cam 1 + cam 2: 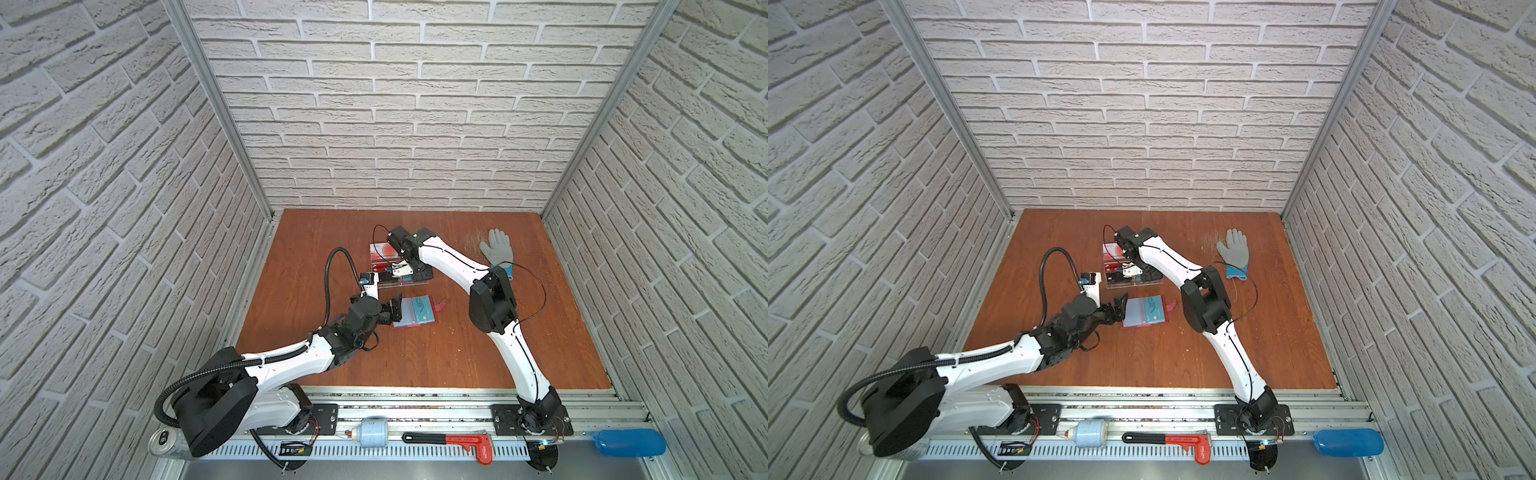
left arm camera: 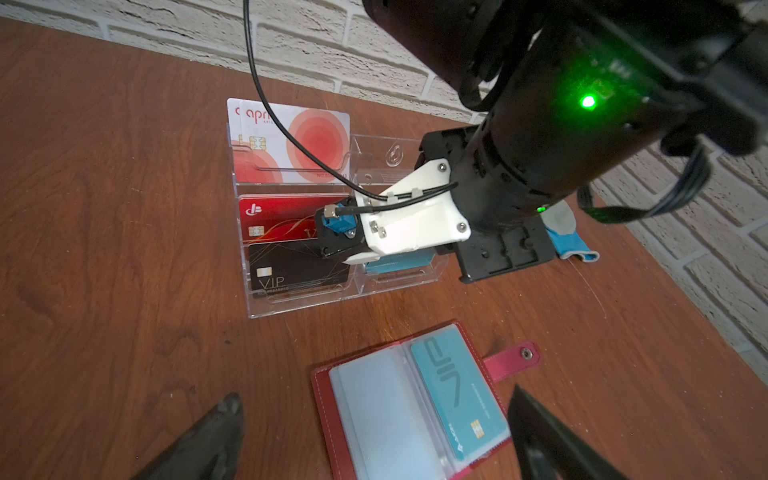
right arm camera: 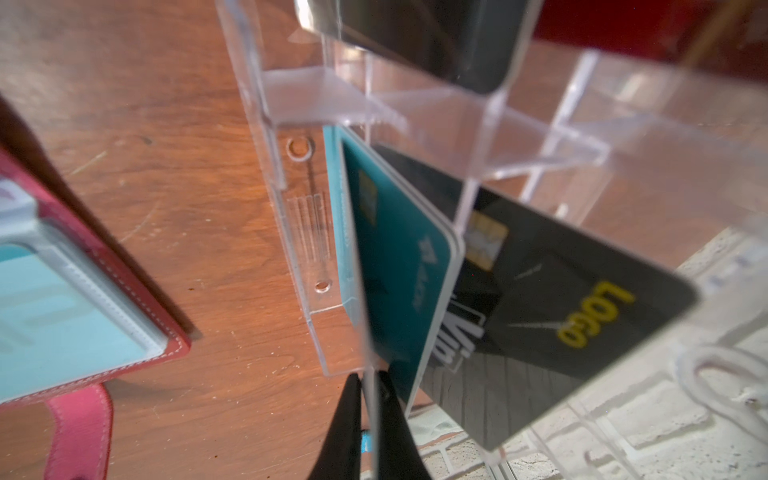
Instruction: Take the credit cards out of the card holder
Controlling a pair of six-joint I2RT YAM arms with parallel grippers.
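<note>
The card holder [image 1: 417, 313] [image 1: 1146, 313] [image 2: 332, 415] is a red wallet lying open on the wooden table, pale blue sleeves up. A teal credit card [image 2: 457, 399] sits in its right sleeve. My left gripper [image 1: 395, 309] [image 1: 1121, 307] [image 2: 374, 395] is open at the holder's left edge, one finger on each side of it in the left wrist view. My right gripper [image 3: 368, 376] is shut on another teal credit card [image 3: 395, 257], seen nearly edge-on. It holds that card in the front right pocket of the clear acrylic stand [image 1: 399, 286] [image 2: 291, 305] [image 3: 291, 208].
The stand's left pockets hold white-and-red, red and black VIP cards [image 2: 299, 270]. A grey glove [image 1: 496, 249] [image 1: 1235, 249] lies at the back right. On the front rail lie a red-handled tool [image 1: 457, 440], a white cylinder [image 1: 374, 432] and a blue bottle [image 1: 627, 442]. Brick walls close three sides.
</note>
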